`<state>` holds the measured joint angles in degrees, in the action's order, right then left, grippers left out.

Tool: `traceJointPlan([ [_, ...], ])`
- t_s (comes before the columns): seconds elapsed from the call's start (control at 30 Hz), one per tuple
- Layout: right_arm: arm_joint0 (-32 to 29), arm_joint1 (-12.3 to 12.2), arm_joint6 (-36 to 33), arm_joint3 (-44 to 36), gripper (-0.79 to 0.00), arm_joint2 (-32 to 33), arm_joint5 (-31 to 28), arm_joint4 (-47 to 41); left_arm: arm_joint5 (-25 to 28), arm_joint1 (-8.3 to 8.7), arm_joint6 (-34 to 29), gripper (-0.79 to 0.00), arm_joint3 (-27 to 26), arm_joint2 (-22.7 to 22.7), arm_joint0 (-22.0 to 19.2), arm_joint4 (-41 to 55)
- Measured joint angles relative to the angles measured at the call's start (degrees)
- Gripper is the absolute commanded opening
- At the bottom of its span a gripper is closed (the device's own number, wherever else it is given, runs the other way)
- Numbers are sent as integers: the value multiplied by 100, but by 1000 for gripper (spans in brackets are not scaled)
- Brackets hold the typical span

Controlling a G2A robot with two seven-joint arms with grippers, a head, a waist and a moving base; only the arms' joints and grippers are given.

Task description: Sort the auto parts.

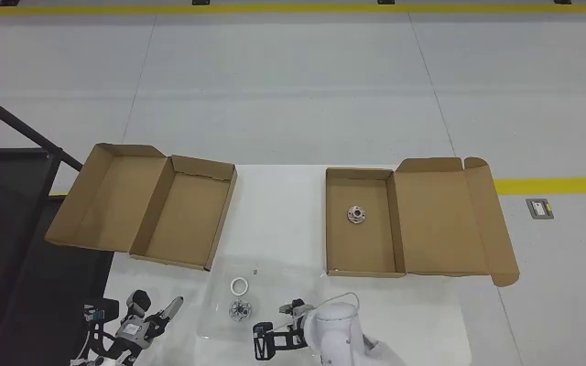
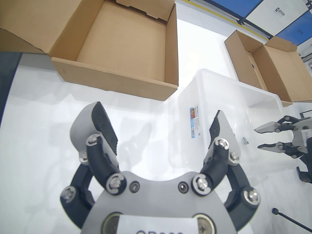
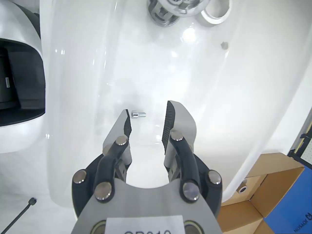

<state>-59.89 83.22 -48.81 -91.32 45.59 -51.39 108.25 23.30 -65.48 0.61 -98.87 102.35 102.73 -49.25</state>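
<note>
Though tiny, a shiny silver bolt (image 3: 138,114).

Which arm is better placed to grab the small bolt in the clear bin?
Right. The right hand, open, hangs over the clear bin with the bolt just ahead of it; the left hand, also open, sits outside it.

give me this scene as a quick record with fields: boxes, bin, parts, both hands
left box: open cardboard, lid folded out
right box: open cardboard, holds one metal part
clear bin: on the table between the boxes, nearer the robot
parts in bin: white ring, grey toothed part, small bolt
left hand: open, holding nothing, beside the bin
right hand: open, holding nothing, over the bin, bolt close by one finger
</note>
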Motion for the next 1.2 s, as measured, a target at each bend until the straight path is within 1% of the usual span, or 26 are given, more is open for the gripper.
traceJointPlan([
  [0.17,175,85,-391,324,-483,-78,-29,-343,0,0,0,0,0,0,0,0],
  [0.47,541,186,-522,917,-489,-193,114,-694,0,0,0,0,0,0,0,0],
  [0.67,754,248,-600,1248,-508,-312,192,-895,0,0,0,0,0,0,0,0],
  [0.73,815,263,-620,1336,-526,-353,212,-958,0,0,0,0,0,0,0,0],
  [0.77,837,268,-629,1373,-563,-367,222,-987,0,0,0,0,0,0,0,0],
  [0.87,900,284,-672,1477,-785,-407,263,-1078,0,0,0,0,0,0,0,0],
  [1.0,918,279,-717,1432,-785,-406,309,-1148,0,0,0,0,0,0,0,0],
  [1.2,719,182,-750,915,-785,-226,344,-1058,0,0,0,0,0,0,0,0],
])
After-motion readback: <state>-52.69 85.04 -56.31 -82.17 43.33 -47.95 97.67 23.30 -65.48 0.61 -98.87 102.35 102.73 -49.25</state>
